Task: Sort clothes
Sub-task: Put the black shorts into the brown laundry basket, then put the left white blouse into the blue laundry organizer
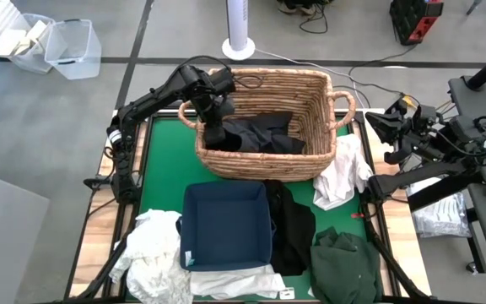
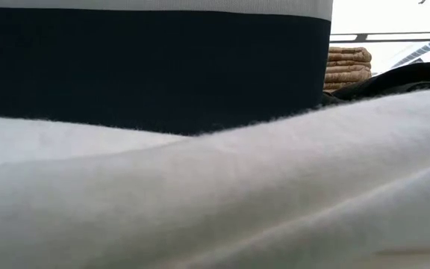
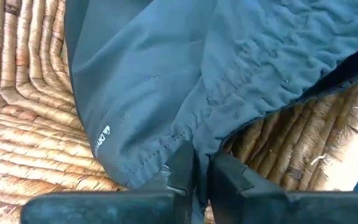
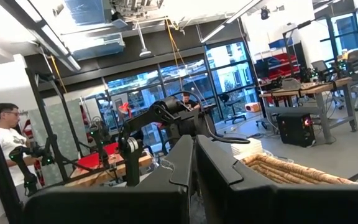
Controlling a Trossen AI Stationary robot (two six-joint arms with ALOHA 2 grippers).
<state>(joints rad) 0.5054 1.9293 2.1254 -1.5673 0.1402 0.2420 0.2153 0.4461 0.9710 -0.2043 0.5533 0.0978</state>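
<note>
While the left arm reaches down into the wicker basket (image 1: 264,127), its left gripper (image 1: 215,135) sits at the near-left inside corner, on the edge of the black garment (image 1: 260,135) that lies across the basket floor. Against the basket's right outer wall a white garment (image 1: 341,173) is draped; just in front of the basket stands the navy fabric bin (image 1: 226,224), with a second black garment (image 1: 294,224) beside its right wall, a dark green garment (image 1: 344,266) further right of that, and crumpled white clothes (image 1: 154,253) along the bin's left and front. The right gripper (image 1: 378,125) hangs off the basket's right side, above the edge of the green surface (image 1: 163,160). From the low view, white fabric (image 2: 215,202) fills the foreground before the bin's dark wall (image 2: 155,67), with a sliver of basket (image 2: 347,67) beyond. Seen from the left wrist, the fingers (image 3: 182,171) are closed almost together, pinching a hem of the black garment (image 3: 185,74) over the woven floor (image 3: 23,143). Seen from the right wrist, that gripper's fingers (image 4: 182,165) stand closed on nothing, the left arm (image 4: 166,121) visible above the basket rim (image 4: 291,171), and a person (image 4: 5,137) stands far off.
</note>
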